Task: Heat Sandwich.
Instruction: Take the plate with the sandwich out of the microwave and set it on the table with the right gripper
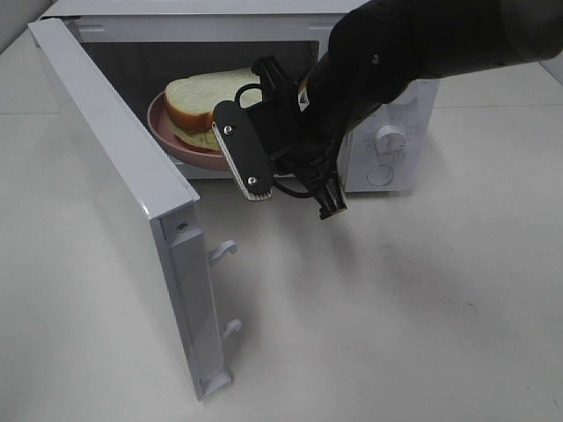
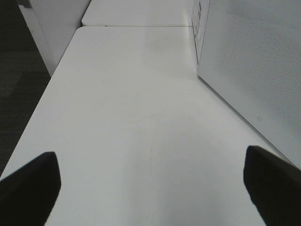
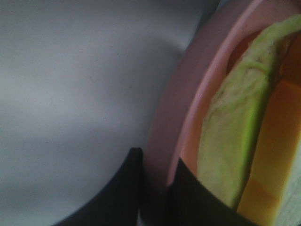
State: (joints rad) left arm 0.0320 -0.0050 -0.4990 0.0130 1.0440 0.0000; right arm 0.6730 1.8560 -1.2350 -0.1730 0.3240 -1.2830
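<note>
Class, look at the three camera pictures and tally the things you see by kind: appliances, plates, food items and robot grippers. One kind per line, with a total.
Appliances: 1, the white microwave with its door open.
Plates: 1, the round pink plate inside it.
Food items: 1, the white-bread sandwich on that plate.
Grippers: 2, the black right gripper clamped on the plate's rim, and the left gripper open.
Total: 5

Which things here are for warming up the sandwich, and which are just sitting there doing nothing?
For the job:
sandwich
pink plate under it
microwave with its door open
right gripper, shut on the plate's rim

Not in use:
left gripper, open over the bare white table
</note>
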